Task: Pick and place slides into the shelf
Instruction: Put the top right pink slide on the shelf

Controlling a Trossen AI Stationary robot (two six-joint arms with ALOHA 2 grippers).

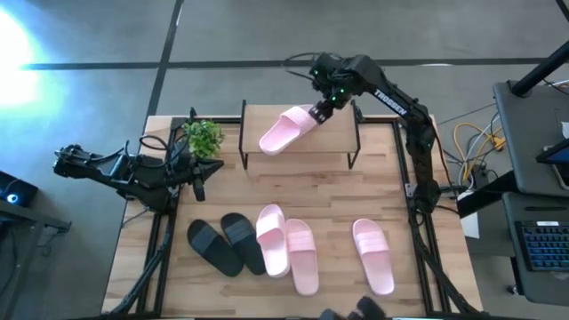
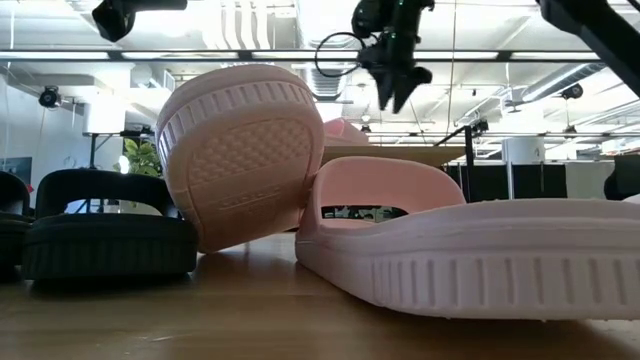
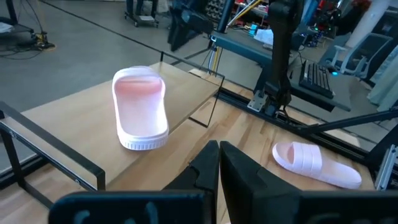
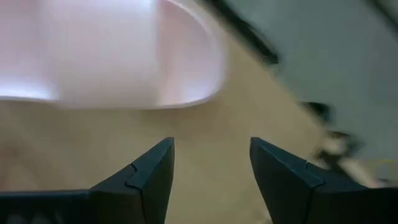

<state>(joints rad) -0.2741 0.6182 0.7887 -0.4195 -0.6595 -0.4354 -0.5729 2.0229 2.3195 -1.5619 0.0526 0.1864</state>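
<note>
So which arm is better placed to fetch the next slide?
Probably the left: its end effector hovers near the black slides on the table, fingers shut. The right end effector, open, is over the shelf beside a placed pink slide.

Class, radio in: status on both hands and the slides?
Right hand open above shelf. One pink slide on shelf. Left hand shut, waiting by plant.

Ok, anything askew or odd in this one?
Yes: the pink slide on the shelf lies diagonally, its heel past the front edge. On the table, another pink slide is propped tilted on its neighbour. The right gripper hovers open.
</note>
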